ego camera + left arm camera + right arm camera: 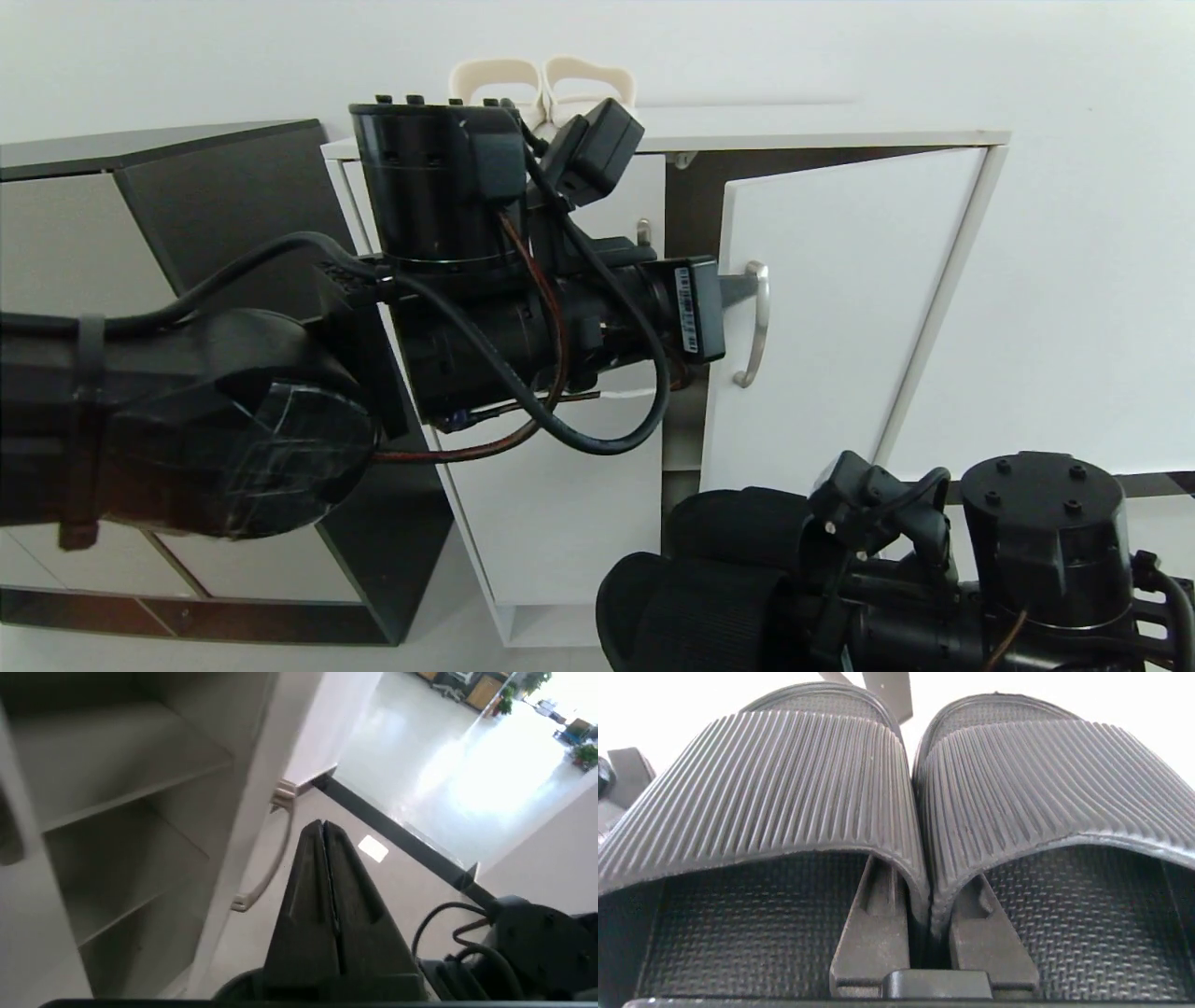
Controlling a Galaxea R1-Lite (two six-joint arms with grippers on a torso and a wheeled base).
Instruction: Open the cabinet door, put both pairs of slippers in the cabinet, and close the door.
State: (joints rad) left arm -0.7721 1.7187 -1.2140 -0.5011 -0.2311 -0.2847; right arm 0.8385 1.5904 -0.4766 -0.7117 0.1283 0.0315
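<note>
Head view: a white cabinet [822,140] stands against the wall, its right-hand door [840,308] swung partly open on a dark interior. The left end effector [736,285] reaches up to the door's metal handle [758,322], its tip at the handle's upper mount. A cream pair of slippers [541,82] sits on the cabinet top, toward its left end. A black pair of slippers [709,579] is held low on the robot's right side, in front of the cabinet and below the door. Left wrist view: the left end effector's two fingers are pressed flat together with nothing between them. They lie just beside the handle at the door's free edge, and pale shelves [131,765] show inside. Right wrist view: the right end effector [924,924] has one finger inside each black slipper and pinches their adjoining inner walls together, so both are carried as one. The step in hand looks like widening the door. It would go best if the clenched left fingers press on the door edge or hook behind the handle and follow the hinge's arc. The gap probably needs to be wide enough for both black slippers side by side. The right arm would do well to wait low until then, keeping its pinch firm.
</note>
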